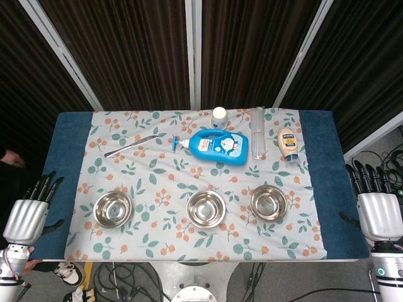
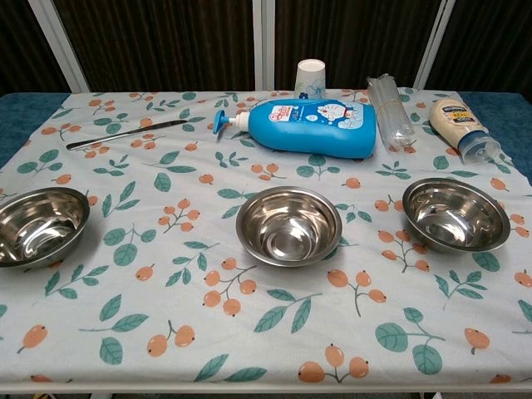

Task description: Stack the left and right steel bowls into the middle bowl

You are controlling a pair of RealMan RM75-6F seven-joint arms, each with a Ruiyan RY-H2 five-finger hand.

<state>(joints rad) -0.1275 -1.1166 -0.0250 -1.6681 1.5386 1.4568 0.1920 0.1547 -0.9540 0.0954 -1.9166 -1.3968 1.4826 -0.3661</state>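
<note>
Three round polished steel bowls stand upright in a row on the leaf-and-berry printed tablecloth [image 1: 157, 182]. The left steel bowl [image 1: 113, 209] sits at 9 o'clock from the middle steel bowl [image 1: 206, 208], the right steel bowl [image 1: 268, 202] at 3 o'clock; all are well apart and empty.

My left hand [image 1: 28, 212] hangs off the table's left edge, fingers straight, slightly spread, holding nothing. My right hand [image 1: 376, 204] mirrors it off the right edge, likewise extended and empty.

No bowl has yet been lifted, so I judge the first step to be a reach inward to the nearest bowl. The thin, slippery rim calls for a pinch across it, a level carry, and a centred lowering into the middle bowl.

At 12 o'clock lies the blue pump bottle [image 1: 217, 146], clear of my path.
</note>
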